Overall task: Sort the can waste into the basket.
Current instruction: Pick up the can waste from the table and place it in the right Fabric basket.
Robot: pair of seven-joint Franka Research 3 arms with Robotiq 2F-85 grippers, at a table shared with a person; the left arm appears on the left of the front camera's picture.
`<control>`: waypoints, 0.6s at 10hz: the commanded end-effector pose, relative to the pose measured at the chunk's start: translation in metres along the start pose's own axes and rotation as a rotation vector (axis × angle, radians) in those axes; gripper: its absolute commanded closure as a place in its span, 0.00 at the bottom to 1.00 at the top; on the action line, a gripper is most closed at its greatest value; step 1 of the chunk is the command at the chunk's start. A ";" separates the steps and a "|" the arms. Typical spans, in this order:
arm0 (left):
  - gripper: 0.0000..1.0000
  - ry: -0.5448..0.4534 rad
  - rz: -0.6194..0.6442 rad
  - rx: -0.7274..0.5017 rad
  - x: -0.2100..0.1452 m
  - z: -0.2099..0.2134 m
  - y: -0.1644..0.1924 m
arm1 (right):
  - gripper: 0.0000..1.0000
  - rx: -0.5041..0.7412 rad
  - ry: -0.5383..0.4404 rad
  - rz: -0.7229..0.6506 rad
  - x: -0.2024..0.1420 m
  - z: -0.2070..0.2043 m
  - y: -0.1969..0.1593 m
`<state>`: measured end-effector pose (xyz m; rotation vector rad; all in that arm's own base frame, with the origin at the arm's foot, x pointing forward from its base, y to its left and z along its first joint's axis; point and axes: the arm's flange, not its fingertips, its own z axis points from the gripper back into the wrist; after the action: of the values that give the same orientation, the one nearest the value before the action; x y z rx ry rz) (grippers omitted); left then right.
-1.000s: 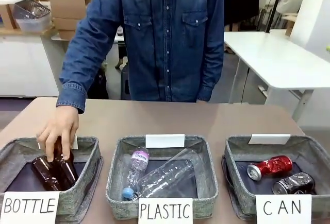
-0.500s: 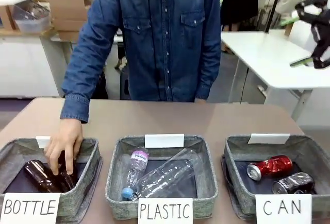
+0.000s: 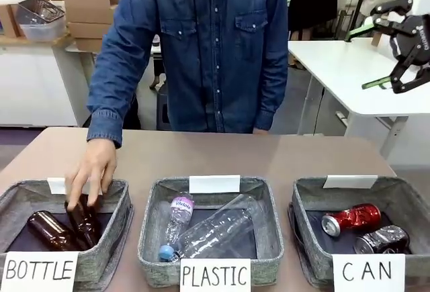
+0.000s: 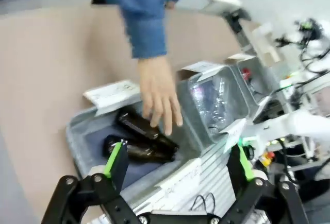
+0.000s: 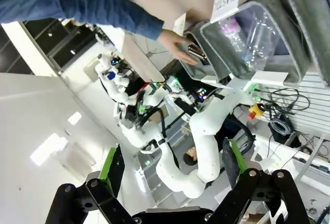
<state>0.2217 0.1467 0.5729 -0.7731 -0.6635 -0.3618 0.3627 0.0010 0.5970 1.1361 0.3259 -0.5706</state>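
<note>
You can read 3 handwritten signs on the near basket fronts: "BOTTLE" [image 3: 38, 271] at left, "PLASTIC" [image 3: 215, 275] in the middle, "CAN" [image 3: 369, 272] on the right basket [image 3: 309, 195]. The far tags show no readable text in the front view.

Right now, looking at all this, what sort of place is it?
Most likely a robotics lab or test workspace set up for a waste-sorting trial. Three grey baskets with handwritten signs, such as the CAN basket, line a brown table; a right gripper hangs above, and cardboard boxes sit on counters behind.

Dented red can [image 3: 351, 218] and silvery can [image 3: 383, 239] in basket [image 3: 312, 195]
</note>
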 end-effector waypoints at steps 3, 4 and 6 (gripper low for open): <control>0.00 0.005 0.073 -0.002 -0.024 -0.011 0.044 | 0.00 -0.019 0.004 0.017 0.000 0.006 -0.001; 0.00 0.005 0.073 -0.002 -0.024 -0.011 0.044 | 0.00 -0.019 0.004 0.017 0.000 0.006 -0.001; 0.00 0.016 0.022 -0.114 -0.009 -0.057 0.005 | 0.00 -0.019 0.004 0.017 0.000 0.006 -0.001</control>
<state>0.2343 0.1494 0.5287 -0.8301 -0.6155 -0.3232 0.3625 -0.0004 0.5973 1.1326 0.3278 -0.5693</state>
